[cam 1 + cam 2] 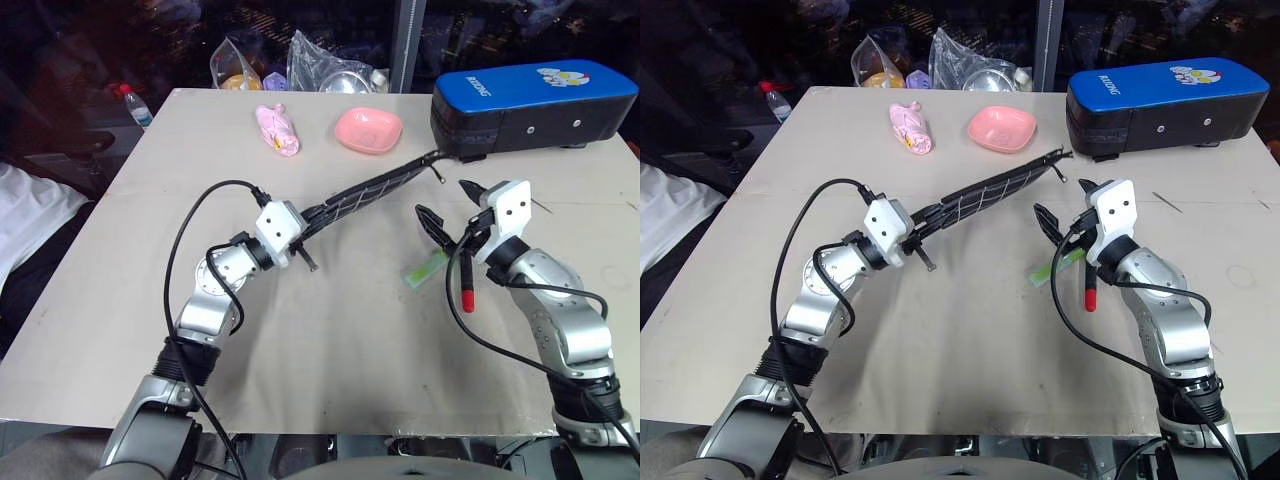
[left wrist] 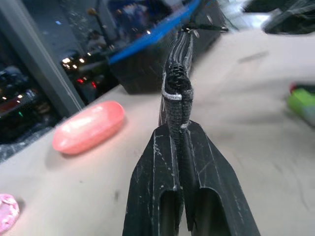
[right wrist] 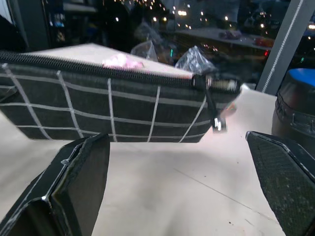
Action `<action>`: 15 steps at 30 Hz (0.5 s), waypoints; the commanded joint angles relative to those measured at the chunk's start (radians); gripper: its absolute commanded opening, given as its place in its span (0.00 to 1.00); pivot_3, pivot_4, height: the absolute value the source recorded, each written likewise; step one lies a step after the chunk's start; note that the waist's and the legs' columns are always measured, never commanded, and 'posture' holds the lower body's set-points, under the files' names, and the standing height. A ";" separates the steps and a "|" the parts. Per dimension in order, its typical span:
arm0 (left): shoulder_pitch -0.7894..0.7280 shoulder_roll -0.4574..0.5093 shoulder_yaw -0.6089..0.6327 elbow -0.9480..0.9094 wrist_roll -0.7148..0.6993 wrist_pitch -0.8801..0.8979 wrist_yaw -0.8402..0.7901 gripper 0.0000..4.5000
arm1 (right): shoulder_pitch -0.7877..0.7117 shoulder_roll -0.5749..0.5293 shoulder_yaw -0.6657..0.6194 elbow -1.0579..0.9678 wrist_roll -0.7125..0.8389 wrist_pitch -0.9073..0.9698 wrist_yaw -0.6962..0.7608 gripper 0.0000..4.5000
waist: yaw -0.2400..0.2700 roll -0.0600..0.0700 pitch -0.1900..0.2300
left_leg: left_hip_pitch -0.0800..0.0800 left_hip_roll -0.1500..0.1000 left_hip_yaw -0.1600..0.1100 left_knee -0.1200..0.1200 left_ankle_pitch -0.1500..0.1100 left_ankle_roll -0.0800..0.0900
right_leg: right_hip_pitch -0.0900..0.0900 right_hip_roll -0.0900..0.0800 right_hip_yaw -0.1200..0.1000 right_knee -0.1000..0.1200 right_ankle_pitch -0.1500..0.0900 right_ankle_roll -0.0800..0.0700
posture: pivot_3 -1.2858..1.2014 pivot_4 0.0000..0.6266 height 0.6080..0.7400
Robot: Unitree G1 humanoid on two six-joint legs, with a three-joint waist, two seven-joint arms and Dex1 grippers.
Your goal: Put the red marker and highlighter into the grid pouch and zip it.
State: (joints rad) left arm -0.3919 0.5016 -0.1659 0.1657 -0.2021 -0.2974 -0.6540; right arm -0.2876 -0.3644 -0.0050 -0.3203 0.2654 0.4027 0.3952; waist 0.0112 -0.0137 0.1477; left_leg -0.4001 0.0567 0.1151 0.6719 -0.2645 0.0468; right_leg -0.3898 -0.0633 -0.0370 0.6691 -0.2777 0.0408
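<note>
Black grid pouch [image 1: 365, 193] pinched in left gripper [image 1: 300, 225] jaws, right gripper [image 1: 450, 215] jaws wide, empty, case lettering unreadable

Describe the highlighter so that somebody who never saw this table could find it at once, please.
Start from the big blue-and-black case at the table's far right corner and come toward the robot, past the open right gripper. The highlighter lies flat on the tabletop just under that arm. It is short and light green, while the red marker beside it is slimmer and red-tipped.
</note>
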 commanded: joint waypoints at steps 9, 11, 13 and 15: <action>-0.003 -0.027 0.000 0.002 0.149 -0.117 -0.007 0.01 | -0.104 -0.009 -0.003 0.011 -0.046 0.112 -0.044 1.00 | 0.000 0.000 0.000 | -0.003 0.000 0.003 0.000 0.000 0.000 | -0.006 0.000 0.003 0.002 0.000 0.000 | 0.52 0.24 1.00; -0.006 -0.033 0.000 0.013 0.158 -0.127 -0.009 0.01 | -0.108 -0.013 -0.002 0.019 -0.050 0.124 -0.039 1.00 | 0.000 0.000 0.000 | -0.003 0.000 0.003 0.000 0.000 0.000 | -0.006 0.000 0.004 0.002 0.000 0.000 | 0.52 0.24 1.00; -0.008 -0.035 -0.002 0.028 0.171 -0.144 -0.013 0.01 | -0.111 -0.016 -0.002 0.028 -0.056 0.126 -0.035 1.00 | 0.000 0.000 0.000 | -0.003 0.000 0.003 0.000 0.000 0.000 | -0.006 0.000 0.004 0.003 0.000 0.000 | 0.52 0.24 1.00; -0.007 -0.036 -0.002 0.040 0.180 -0.160 -0.018 0.01 | -0.113 -0.017 -0.002 0.036 -0.062 0.127 -0.030 1.00 | -0.001 0.000 0.000 | -0.003 0.000 0.003 0.000 0.000 0.000 | -0.006 0.000 0.004 0.003 0.000 0.000 | 0.52 0.24 1.00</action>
State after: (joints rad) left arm -0.3876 0.4669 -0.1688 0.2127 -0.0282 -0.4245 -0.6689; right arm -0.3775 -0.3709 -0.0044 -0.2656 0.2053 0.5378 0.3631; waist 0.0104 -0.0137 0.1478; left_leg -0.4030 0.0570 0.1185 0.6717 -0.2645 0.0469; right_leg -0.3959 -0.0633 -0.0335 0.6718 -0.2776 0.0408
